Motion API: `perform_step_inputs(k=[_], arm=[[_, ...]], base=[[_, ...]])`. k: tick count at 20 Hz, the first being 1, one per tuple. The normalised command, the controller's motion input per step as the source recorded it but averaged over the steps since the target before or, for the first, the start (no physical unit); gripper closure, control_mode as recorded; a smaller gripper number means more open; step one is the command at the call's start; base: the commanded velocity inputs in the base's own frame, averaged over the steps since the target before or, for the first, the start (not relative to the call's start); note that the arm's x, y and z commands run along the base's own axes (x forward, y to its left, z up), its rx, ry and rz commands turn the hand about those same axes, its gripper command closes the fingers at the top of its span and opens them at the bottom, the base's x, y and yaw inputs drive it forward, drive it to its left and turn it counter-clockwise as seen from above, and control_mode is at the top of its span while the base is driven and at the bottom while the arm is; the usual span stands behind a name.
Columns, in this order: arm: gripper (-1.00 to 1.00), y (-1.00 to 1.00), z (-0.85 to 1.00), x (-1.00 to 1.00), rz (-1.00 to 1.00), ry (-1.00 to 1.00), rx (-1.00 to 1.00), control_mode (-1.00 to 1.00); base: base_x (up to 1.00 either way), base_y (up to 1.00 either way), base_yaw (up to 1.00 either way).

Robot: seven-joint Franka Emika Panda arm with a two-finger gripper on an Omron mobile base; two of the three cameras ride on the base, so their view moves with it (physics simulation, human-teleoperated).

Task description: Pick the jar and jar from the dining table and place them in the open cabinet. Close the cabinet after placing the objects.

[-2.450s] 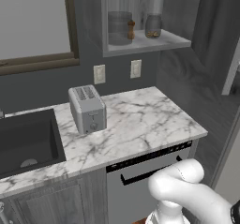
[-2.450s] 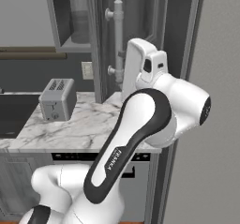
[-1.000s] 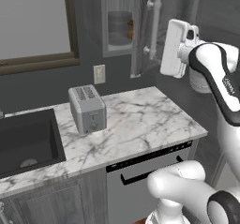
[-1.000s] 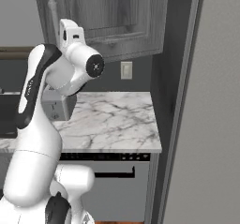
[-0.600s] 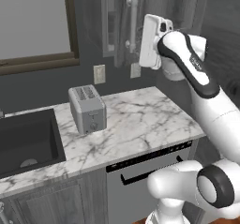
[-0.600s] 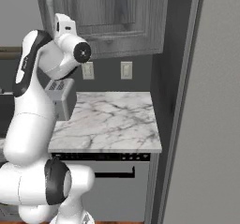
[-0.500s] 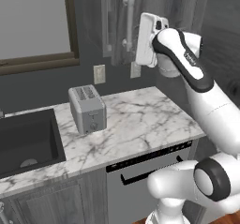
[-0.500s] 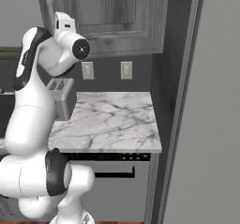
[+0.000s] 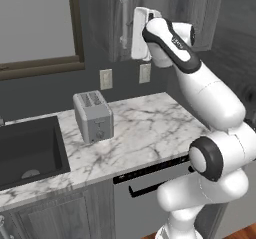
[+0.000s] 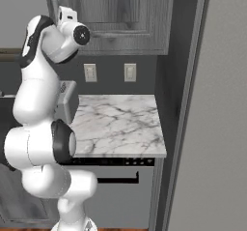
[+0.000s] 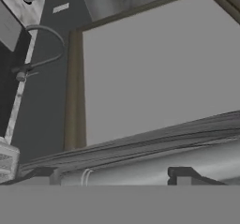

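The cabinet is a grey wood-grain wall cupboard, and its tall door looks shut or very nearly shut. My white hand presses against the door just right of the long silver bar handle. My gripper is open and holds nothing. In the hand view the handle runs lengthwise just beyond my gripper, whose two dark fingertips stand wide apart. From the right base view the gripper sits high against the cabinet. The jars and the dining table are out of view.
Below the cabinet a marble counter carries a silver toaster. A dark sink lies to the left under a framed window. Two wall outlets sit under the cupboard. A tall grey panel bounds the counter's right end.
The cabinet door has swung from open to shut or nearly so, hiding the jars on the shelf. My arm followed it leftward, with the hand against the door.
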Motion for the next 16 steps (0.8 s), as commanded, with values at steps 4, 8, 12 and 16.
perform_step_inputs(k=[4, 8, 12, 16], arm=[[-1.0, 0.2, 0.05, 0.57, -0.05, 0.03, -0.02, -1.0], [-1.0, 0.23, 0.01, 0.66, -0.08, 0.06, -0.02, -1.0], [-1.0, 0.21, 0.0, 0.64, -0.09, 0.07, -0.02, -1.0], [-1.0, 0.04, 0.0, 0.25, -0.03, 0.07, -0.02, -1.0]], base=[[0.0, 0.0, 0.0], [0.0, 0.0, 0.0], [0.0, 0.0, 0.0], [0.0, 0.0, 0.0]])
